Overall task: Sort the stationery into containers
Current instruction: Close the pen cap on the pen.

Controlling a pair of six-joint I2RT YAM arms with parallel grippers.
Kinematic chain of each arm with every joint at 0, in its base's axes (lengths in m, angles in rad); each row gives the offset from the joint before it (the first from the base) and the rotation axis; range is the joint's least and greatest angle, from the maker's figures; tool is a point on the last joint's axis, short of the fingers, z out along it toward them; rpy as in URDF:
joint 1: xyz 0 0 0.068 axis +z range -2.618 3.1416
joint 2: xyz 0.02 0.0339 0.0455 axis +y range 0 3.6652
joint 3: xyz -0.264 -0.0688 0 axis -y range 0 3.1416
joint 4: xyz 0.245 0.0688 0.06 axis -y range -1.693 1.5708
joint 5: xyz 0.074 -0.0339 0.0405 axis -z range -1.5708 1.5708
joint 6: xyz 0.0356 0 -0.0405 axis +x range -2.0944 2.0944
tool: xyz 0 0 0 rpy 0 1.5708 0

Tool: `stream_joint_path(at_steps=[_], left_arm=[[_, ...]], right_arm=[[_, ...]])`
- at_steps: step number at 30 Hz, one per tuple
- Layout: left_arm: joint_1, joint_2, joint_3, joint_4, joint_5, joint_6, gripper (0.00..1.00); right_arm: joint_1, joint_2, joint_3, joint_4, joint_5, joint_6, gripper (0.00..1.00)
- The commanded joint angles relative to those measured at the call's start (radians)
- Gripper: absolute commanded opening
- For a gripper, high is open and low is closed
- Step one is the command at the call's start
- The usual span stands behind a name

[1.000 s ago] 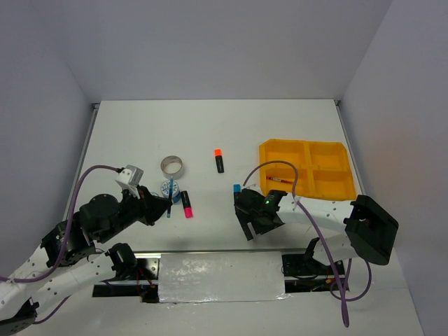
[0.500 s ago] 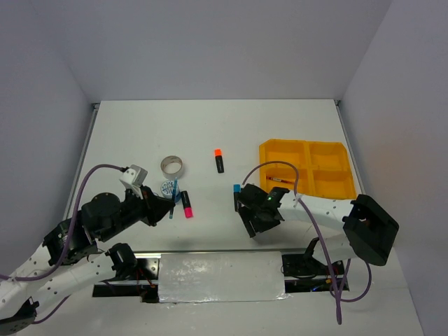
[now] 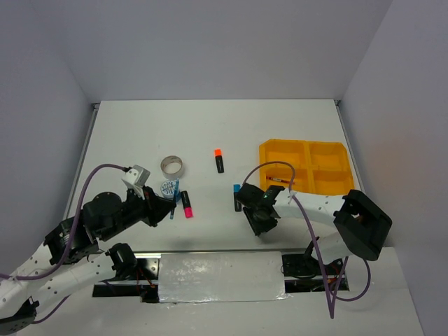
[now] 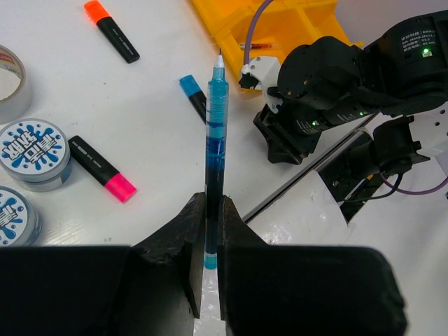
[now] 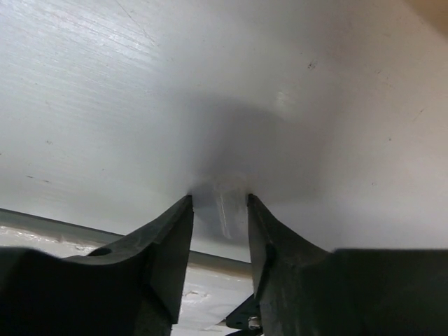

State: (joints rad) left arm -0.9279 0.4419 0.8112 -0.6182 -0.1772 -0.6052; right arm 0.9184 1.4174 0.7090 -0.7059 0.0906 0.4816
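Left gripper (image 4: pixel 208 210): I saw it clamped on the blue pen (image 4: pixel 215 133), gripping near the pen's lower end. The pen stood crosswise to the fingers, tip away from the wrist.
Left gripper position: it hung above the table's near-left part, just beside the tubs and the pink highlighter (image 3: pixel 186 204).
Right gripper (image 5: pixel 218 210): its jaws stood partly apart with the tips down at the white table (image 5: pixel 210 84). A pale blurred patch sat in the gap, and I could not tell what it was or whether anything was gripped.
Right gripper position: in the top view it pointed down near the table's front edge, just in front of the tray's near-left corner.
Blue highlighter (image 4: pixel 192 91): it lay on the table just beyond the right wrist, its black body partly hidden by that arm.
Orange highlighter (image 3: pixel 219 160): it lay alone mid-table, well apart from both grippers.
Tape ring (image 3: pixel 172 166): it lay flat, left of the orange highlighter.
Tubs (image 4: pixel 33 152): the two sat side by side near the tape ring, lids up.
Tray (image 3: pixel 306 142): it sat on the right side of the table.
Red pen (image 3: pixel 278 180): it lay inside the tray's near-left compartment, with the right arm's purple cable crossing above it.
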Motion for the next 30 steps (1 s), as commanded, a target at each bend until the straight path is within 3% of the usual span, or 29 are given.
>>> stream_joint_path(at_steps=[1, 3, 4, 5, 13, 19, 23, 30], left_arm=[[-0.003, 0.015, 0.016, 0.052, 0.019, 0.019, 0.05], [-0.002, 0.018, 0.019, 0.054, 0.018, 0.019, 0.05], [-0.003, 0.017, 0.017, 0.052, 0.013, 0.018, 0.05], [-0.002, 0.017, 0.017, 0.051, 0.012, 0.016, 0.05], [-0.002, 0.029, 0.014, 0.054, 0.008, 0.010, 0.05], [-0.002, 0.018, -0.044, 0.165, 0.060, -0.010, 0.05], [-0.003, -0.003, -0.119, 0.320, 0.142, -0.018, 0.05], [-0.003, 0.021, -0.162, 0.442, 0.170, -0.004, 0.04]], right_arm=[[0.002, 0.012, -0.016, 0.046, -0.006, 0.031, 0.42], [0.005, 0.023, -0.017, 0.052, -0.009, 0.034, 0.35], [0.007, 0.037, -0.014, 0.043, -0.006, 0.037, 0.05], [0.005, 0.040, -0.006, 0.037, 0.020, 0.044, 0.00], [0.005, -0.069, 0.015, 0.143, 0.023, 0.087, 0.00], [0.013, -0.244, 0.099, 0.238, 0.170, 0.224, 0.00], [0.042, -0.375, 0.145, 0.451, 0.297, 0.322, 0.00], [0.126, -0.400, 0.198, 0.810, 0.385, 0.296, 0.00]])
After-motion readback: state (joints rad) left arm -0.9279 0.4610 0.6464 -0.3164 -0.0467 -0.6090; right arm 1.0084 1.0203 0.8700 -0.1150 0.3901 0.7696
